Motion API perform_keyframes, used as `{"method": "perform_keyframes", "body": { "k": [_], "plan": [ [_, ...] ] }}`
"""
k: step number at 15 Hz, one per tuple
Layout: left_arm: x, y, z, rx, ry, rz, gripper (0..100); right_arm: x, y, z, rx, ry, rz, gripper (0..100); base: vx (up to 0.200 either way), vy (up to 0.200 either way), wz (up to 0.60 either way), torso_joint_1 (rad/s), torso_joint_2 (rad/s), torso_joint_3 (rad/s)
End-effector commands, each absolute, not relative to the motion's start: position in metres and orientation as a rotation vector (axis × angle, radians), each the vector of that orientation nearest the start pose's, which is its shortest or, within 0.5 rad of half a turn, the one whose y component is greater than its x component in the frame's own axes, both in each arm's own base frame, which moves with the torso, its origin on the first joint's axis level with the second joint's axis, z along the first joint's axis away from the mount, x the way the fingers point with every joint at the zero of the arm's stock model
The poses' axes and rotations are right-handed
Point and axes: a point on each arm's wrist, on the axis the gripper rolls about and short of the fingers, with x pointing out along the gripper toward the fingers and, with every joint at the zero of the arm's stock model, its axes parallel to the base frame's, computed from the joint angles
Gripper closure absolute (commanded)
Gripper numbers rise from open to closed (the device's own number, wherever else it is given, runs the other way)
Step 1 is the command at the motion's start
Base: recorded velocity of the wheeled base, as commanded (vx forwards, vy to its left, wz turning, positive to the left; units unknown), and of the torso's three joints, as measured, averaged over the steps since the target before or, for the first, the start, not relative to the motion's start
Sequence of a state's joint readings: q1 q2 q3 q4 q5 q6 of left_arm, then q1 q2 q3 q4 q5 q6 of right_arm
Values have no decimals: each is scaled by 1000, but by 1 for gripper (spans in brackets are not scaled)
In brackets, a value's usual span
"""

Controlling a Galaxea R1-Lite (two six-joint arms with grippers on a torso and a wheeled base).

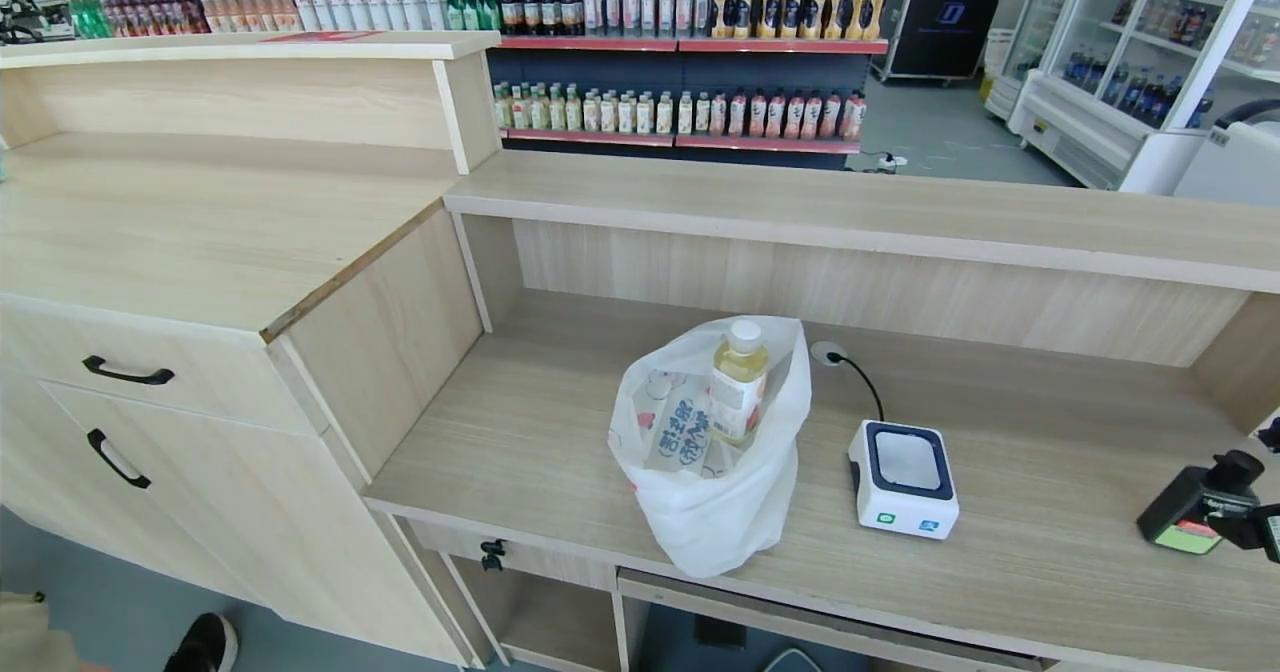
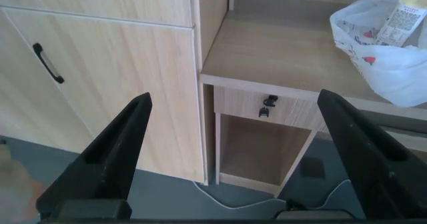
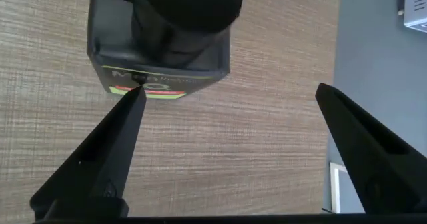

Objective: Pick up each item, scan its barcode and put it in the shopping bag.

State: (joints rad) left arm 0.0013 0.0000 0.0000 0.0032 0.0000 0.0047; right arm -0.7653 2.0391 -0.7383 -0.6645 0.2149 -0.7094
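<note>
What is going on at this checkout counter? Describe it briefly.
A robot is bagging shop goods. The white shopping bag on the counter already holds a yellow drink bottle, with the scanner beside it. The right tool is open next to a dark container with a green label, not gripping it. The left tool hangs open, low by the cabinet, empty.

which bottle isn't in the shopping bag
The dark bottle with the black cap, out on the counter to the right of the scanner. The yellow drink bottle with the white cap stands inside the white shopping bag.
</note>
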Motion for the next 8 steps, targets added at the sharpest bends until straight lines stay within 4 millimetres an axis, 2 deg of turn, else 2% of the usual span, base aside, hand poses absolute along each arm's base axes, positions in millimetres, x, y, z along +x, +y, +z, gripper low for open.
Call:
{"method": "perform_keyframes", "body": {
  "k": [1,5,8],
  "plan": [
    [-23,0,75,5,3,2,0,244,-227,60,-367,709,-285,0,0,0,0,0,0,0],
    [-23,0,75,5,3,2,0,237,-218,55,-327,687,-192,0,0,0,0,0,0,0],
    [-23,0,75,5,3,2,0,250,-217,52,-360,640,-124,0,0,0,0,0,0,0]
  ]
}}
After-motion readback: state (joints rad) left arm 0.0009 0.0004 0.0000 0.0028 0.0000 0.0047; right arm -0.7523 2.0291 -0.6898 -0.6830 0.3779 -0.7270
